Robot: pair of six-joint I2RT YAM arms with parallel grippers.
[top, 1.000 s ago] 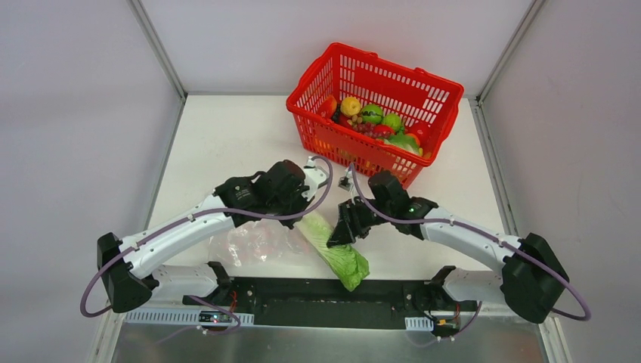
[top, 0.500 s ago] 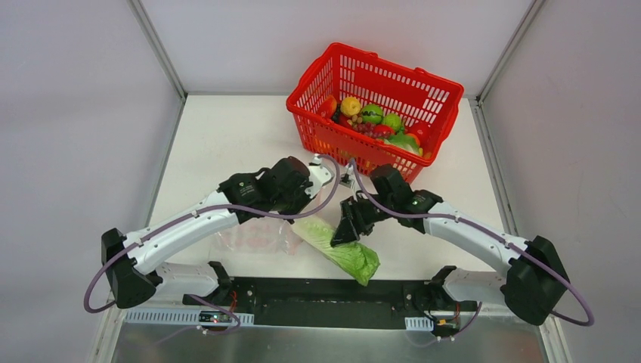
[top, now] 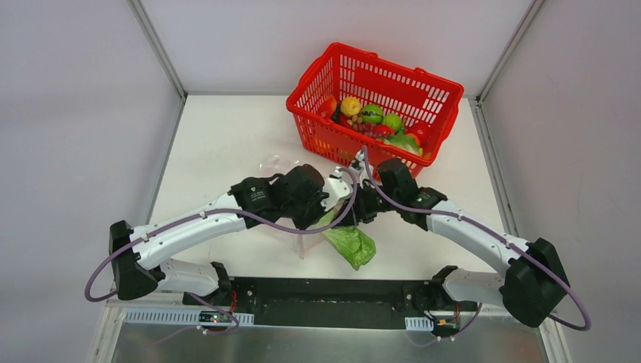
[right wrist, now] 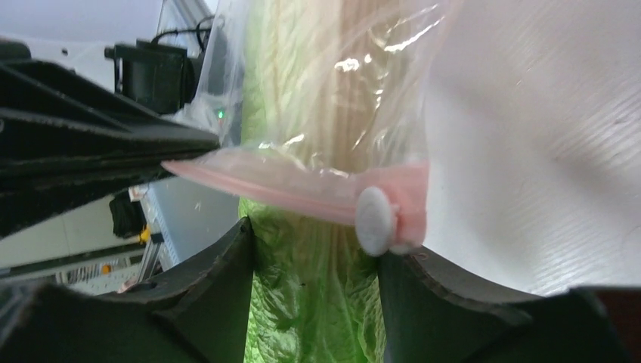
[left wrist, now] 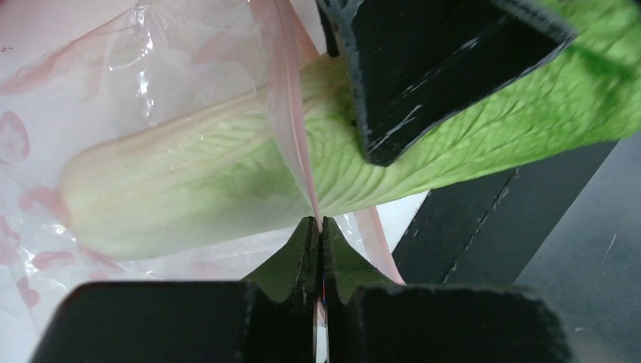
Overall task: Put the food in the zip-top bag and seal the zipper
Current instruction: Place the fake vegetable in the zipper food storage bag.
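The cabbage [top: 349, 246] is held off the table between both grippers. My right gripper [top: 354, 210] is shut around its green middle [right wrist: 317, 302]. In the left wrist view its pale end [left wrist: 189, 181] lies inside the clear zip-top bag [left wrist: 151, 76], and the green leaves [left wrist: 491, 144] stick out of the mouth. My left gripper [left wrist: 318, 223] is shut on the pink zipper strip [left wrist: 291, 136] and holds the mouth up; it shows in the top view [top: 326, 206] too. The strip [right wrist: 287, 181] and its white slider [right wrist: 376, 221] cross the cabbage. A yellow fruit [top: 350, 106] and a red fruit [top: 418, 130] lie in the basket.
The red plastic basket [top: 401, 66] with several more toy fruits stands at the back right, just beyond both grippers. A crinkled fold of clear plastic [top: 274, 162] shows beyond the left arm. The black base rail [top: 325, 299] runs along the near edge.
Both grippers have closed in on each other and the right one has moved toward the basket. The bag has come up off the table, and the cabbage's pale end has gone into its mouth.
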